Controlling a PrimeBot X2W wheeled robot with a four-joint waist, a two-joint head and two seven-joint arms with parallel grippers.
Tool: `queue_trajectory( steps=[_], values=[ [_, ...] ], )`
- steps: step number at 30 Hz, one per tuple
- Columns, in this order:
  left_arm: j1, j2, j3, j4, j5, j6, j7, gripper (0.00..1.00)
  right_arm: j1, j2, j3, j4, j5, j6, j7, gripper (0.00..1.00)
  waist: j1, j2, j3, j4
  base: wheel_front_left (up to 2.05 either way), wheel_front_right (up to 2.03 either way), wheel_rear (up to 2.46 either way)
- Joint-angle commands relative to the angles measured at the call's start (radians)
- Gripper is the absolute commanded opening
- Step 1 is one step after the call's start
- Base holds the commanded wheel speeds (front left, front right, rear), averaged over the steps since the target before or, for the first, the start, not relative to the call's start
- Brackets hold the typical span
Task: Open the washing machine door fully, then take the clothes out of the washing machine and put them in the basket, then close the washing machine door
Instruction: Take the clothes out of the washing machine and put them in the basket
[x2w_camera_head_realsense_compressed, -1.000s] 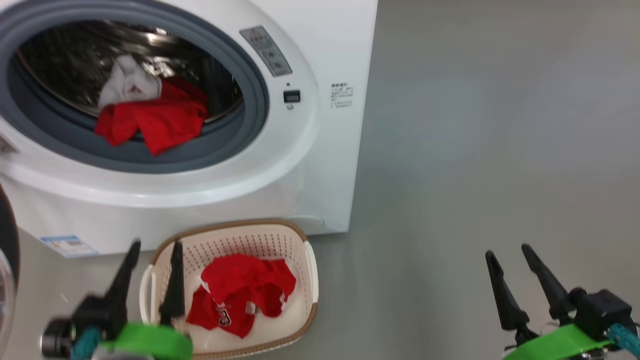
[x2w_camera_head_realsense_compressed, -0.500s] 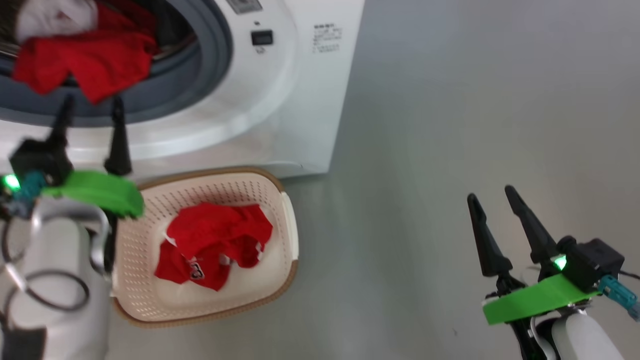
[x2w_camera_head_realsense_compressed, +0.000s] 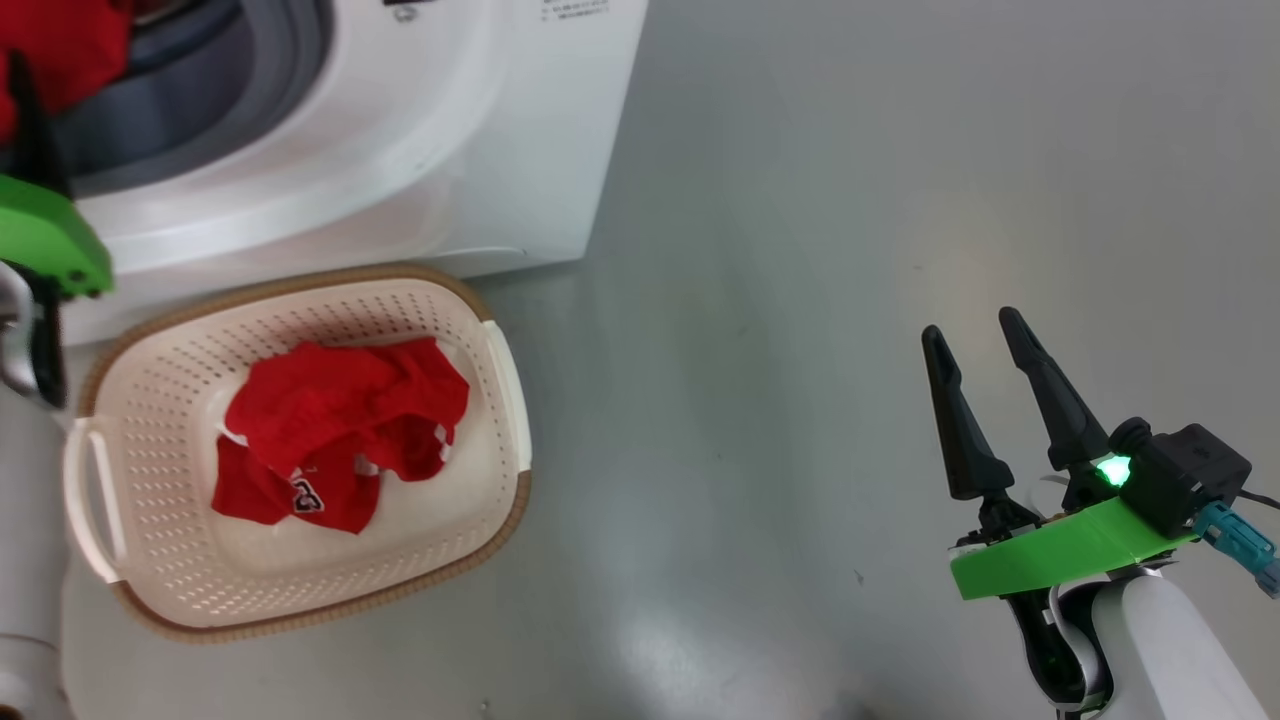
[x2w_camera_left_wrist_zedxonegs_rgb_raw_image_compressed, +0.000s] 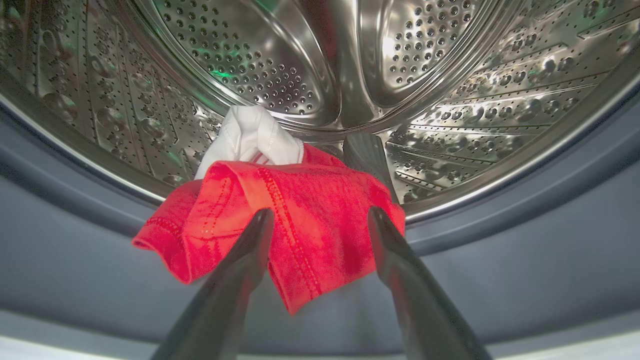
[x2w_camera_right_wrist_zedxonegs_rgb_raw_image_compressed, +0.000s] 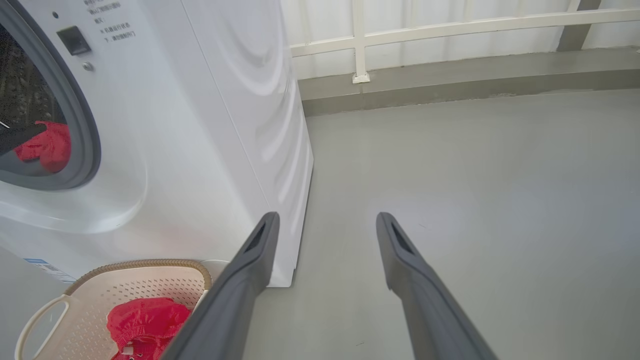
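Crumpled red clothes (x2w_camera_left_wrist_zedxonegs_rgb_raw_image_compressed: 310, 225), stitched hems

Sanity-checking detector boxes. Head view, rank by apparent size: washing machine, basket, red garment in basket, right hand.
1. washing machine, narrowly, cropped.
2. basket.
3. right hand.
4. red garment; hand is nearer the camera.

left gripper (x2w_camera_left_wrist_zedxonegs_rgb_raw_image_compressed: 320, 212): fingers spread | right gripper (x2w_camera_head_realsense_compressed: 970, 322): fingers spread, empty
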Motion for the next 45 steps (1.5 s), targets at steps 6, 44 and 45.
queue_trajectory(
  steps=[6, 44, 45],
  values=[
    [-0.086, 0.096, 0.023, 0.080, -0.014, 0.021, -0.003, 1.00, -0.016, 0.003, 0.033, -0.026, 0.013, 0.006, -0.006, 1.00, 0.0000, -0.0001, 0.055, -0.033, 0.00, 0.00, 0.00],
    [-0.067, 0.092, 0.014, -0.071, -0.072, -0.046, -0.005, 0.00, -0.039, 0.004, 0.054, -0.022, 0.016, 0.006, -0.006, 1.00, 0.0000, -0.0001, 0.040, -0.034, 0.00, 0.00, 0.00],
    [-0.047, 0.086, 0.018, -0.098, -0.073, -0.047, -0.005, 0.00, -0.036, 0.003, 0.054, -0.021, 0.015, 0.006, -0.006, 1.00, 0.0000, -0.0001, 0.030, -0.031, 0.00, 0.00, 0.00]
  ],
)
